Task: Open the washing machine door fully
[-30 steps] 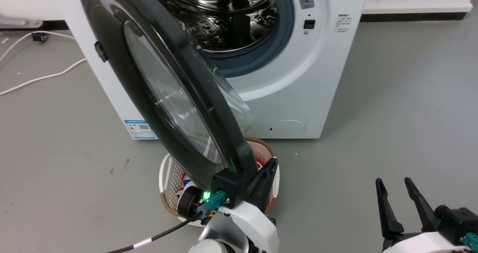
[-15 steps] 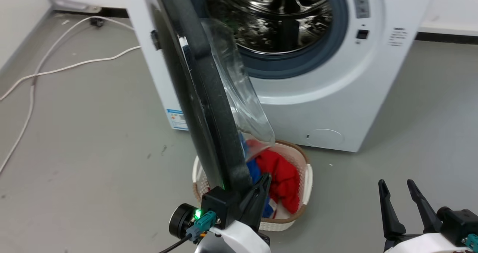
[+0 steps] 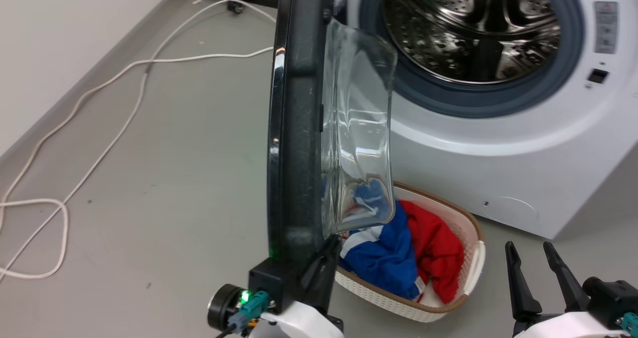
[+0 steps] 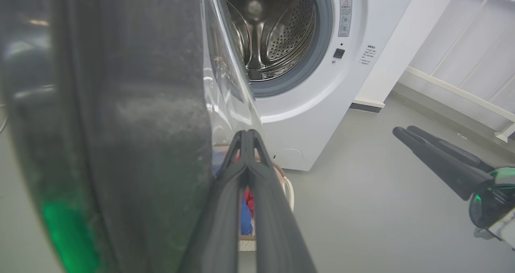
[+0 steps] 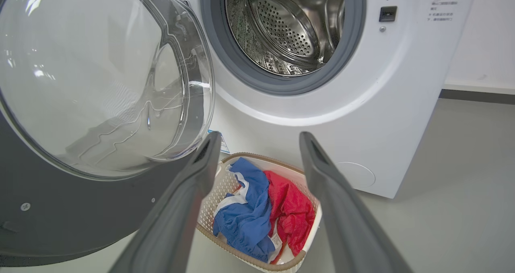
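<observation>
The washing machine door (image 3: pixel 294 128) stands edge-on to the head view, its black ring upright and its clear glass bowl (image 3: pixel 356 128) bulging right toward the washing machine (image 3: pixel 498 173). The steel drum (image 3: pixel 473 34) is uncovered. My left gripper (image 3: pixel 331 241) is shut, with nothing between its fingers, and lies against the inner side of the door's lower rim. In the left wrist view the left gripper (image 4: pixel 246 133) points along the door (image 4: pixel 120 124). My right gripper (image 3: pixel 528 246) is open at the lower right, apart from the door. In the right wrist view the right gripper (image 5: pixel 259 138) frames the basket.
A white wicker basket (image 3: pixel 394 298) with blue and red clothes sits on the floor under the door and before the machine. A white cable (image 3: pixel 124 123) loops over the grey floor at the left, near a pale wall (image 3: pixel 60 29).
The head camera has turned, shifting the whole picture. The door has swung further from the machine, from slanted to edge-on, with my left gripper staying at its lower rim. The right gripper has moved too.
</observation>
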